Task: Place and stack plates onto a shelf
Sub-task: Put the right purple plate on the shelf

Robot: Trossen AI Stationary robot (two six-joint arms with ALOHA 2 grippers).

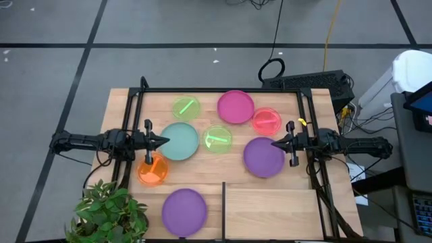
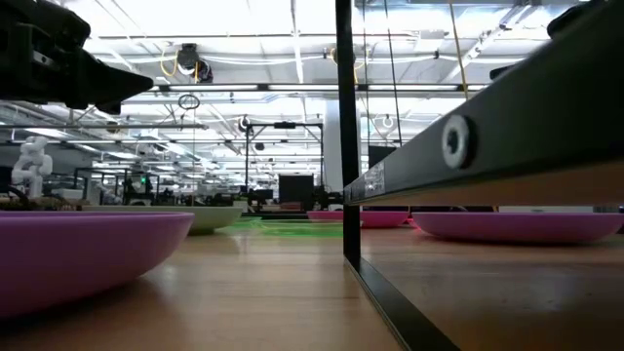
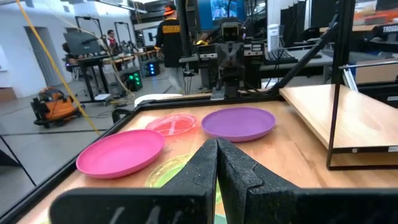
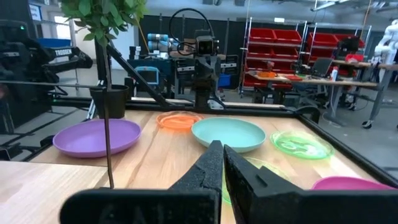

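Eight plates, among them a pale teal plate [image 1: 180,141] and a purple plate [image 1: 263,156], lie scattered on the desk [image 1: 202,185] beside the bare shelf [image 1: 270,212], between the left pincer [image 1: 164,141] and right pincer [image 1: 275,143], both pressed closed on nothing.

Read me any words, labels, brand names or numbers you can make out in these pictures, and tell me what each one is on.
None can be read.
Label on the black bar in the low view: too blurred.
Lettering across the person's dark shirt in the left wrist view: too small.
White sign on the dark machine in the right wrist view: too blurred.
The plates bear no text.
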